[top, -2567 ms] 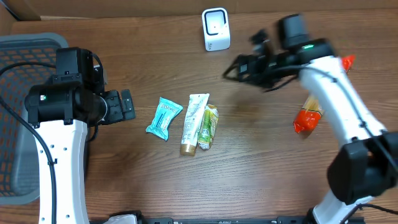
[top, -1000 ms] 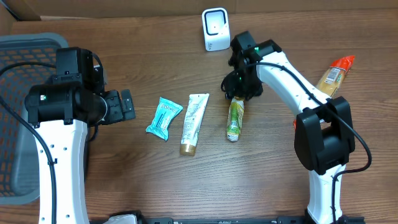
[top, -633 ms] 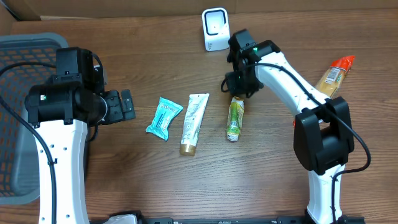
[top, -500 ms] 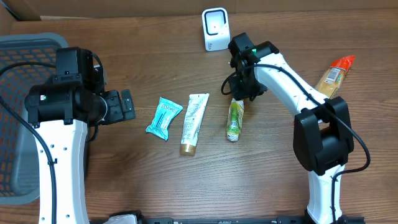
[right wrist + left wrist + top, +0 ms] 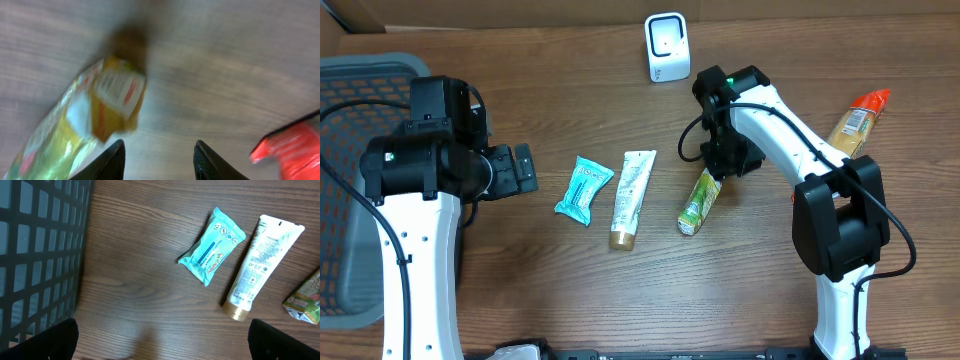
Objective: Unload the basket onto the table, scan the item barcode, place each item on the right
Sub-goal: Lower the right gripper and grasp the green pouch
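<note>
The green pouch (image 5: 698,200) lies flat and aslant on the wooden table, its upper end beside my right gripper (image 5: 728,162). In the right wrist view the pouch (image 5: 90,115) sits just left of the left finger, and the right gripper (image 5: 159,150) stands open with only bare wood between its fingers. A white barcode scanner (image 5: 667,47) stands at the back of the table. My left gripper (image 5: 520,170) hovers wide open at the left; in the left wrist view the left gripper (image 5: 162,345) holds nothing.
A teal packet (image 5: 584,188) and a white tube (image 5: 632,197) lie left of the pouch. A beige packet with orange-red ends (image 5: 860,118) lies at the far right. A grey mesh basket (image 5: 360,90) fills the left edge. A red item (image 5: 290,145) shows in the right wrist view.
The right gripper has shifted slightly toward the front right. The green pouch has swung from upright to slanted, its lower end now farther left. The left arm has not moved.
</note>
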Controlling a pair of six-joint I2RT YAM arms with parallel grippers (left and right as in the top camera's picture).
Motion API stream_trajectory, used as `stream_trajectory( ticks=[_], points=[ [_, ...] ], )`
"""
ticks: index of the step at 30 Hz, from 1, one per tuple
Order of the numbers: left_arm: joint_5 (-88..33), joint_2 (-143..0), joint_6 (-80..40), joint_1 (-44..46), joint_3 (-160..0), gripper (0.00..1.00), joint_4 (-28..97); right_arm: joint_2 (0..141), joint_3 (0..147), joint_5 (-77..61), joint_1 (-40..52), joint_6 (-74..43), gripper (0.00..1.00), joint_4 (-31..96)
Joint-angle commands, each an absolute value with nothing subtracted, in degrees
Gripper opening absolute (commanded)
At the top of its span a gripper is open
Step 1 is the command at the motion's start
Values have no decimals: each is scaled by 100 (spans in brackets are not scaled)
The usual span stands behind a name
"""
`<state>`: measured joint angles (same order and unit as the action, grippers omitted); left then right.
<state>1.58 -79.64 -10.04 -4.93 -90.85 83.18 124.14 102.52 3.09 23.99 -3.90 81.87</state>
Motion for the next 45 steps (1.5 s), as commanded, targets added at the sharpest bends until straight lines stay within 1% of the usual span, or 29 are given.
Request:
stream_trajectory(
  ticks=[1, 5, 9, 13, 15, 19, 22, 27, 37, 42, 45],
  points=[
    [191, -7977, -878, -523, -9159, 100, 8333, 12261, 10226, 25, 2377, -563, 45, 8403],
    [191, -7977, -878, -523, -9159, 100, 8333, 12258, 10228, -121, 2379, -593, 46, 8750],
    [191, -7977, -878, -523, -9159, 100, 8333, 12258, 10224, -701, 2399, -593, 45, 8895],
    [191, -7977, -878, -523, -9159, 100, 8333, 12258, 10193, -803, 2663, -615, 45, 8908],
    [191, -7977, -878, -523, -9159, 100, 8333, 12245, 10193, -670, 2884, -738, 45, 8851],
    [191, -7977, -878, -523, -9159, 99, 8333, 12234, 10182, 121, 3420, -1031, 47, 8820],
    [191, -7977, -878, -523, -9159, 100, 8333, 12234, 10064, 458, 3728, -1221, 47, 8746],
    [191, -7977, -878, -523, -9159, 100, 8333, 12234, 9778, 690, 4018, -1378, 45, 8162],
    [191, -7977, -878, -523, -9159, 100, 8333, 12234, 9819, 919, 3795, -1527, 45, 6326],
    [191, -7977, -878, -523, -9159, 100, 8333, 12204, 10320, 864, 3378, -1468, 46, 6455],
    [191, -7977, -878, -523, -9159, 100, 8333, 12191, 10759, 421, 3076, -722, 54, 6724]
  ],
)
